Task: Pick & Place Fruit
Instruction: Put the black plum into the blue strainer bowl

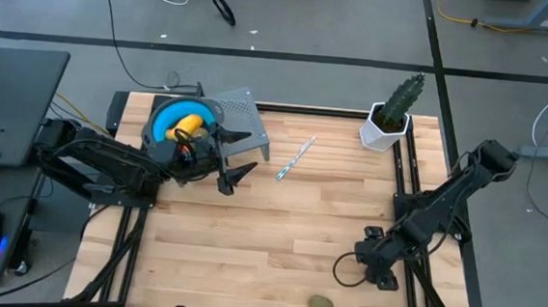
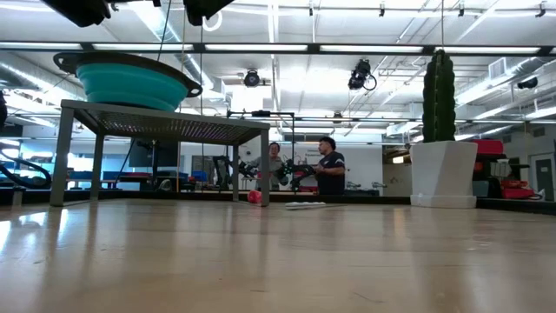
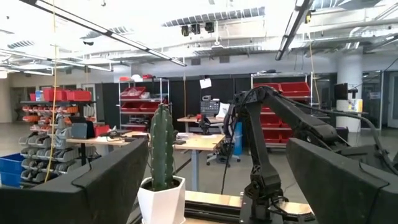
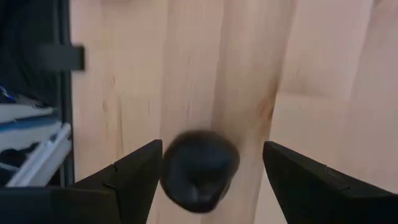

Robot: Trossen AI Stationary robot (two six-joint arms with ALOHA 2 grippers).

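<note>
One dark round fruit (image 4: 200, 169) lies on the counter (image 1: 278, 241) between the right gripper's (image 1: 371, 260) released jaws, roughly centred w/ slight offset. Left gripper (image 1: 238, 161), jaws spread, hovers by the blue bowl (image 1: 168, 119), empty.

A yellow-orange oval fruit (image 1: 190, 125) lies in the blue bowl (image 1: 163, 117) on the grey stand. An olive-green oval (image 1: 320, 304) rests on the table's near edge. A dark blackish round fruit (image 4: 199, 168) sits on the wood between the right gripper's (image 4: 208, 165) spread fingers.
</note>
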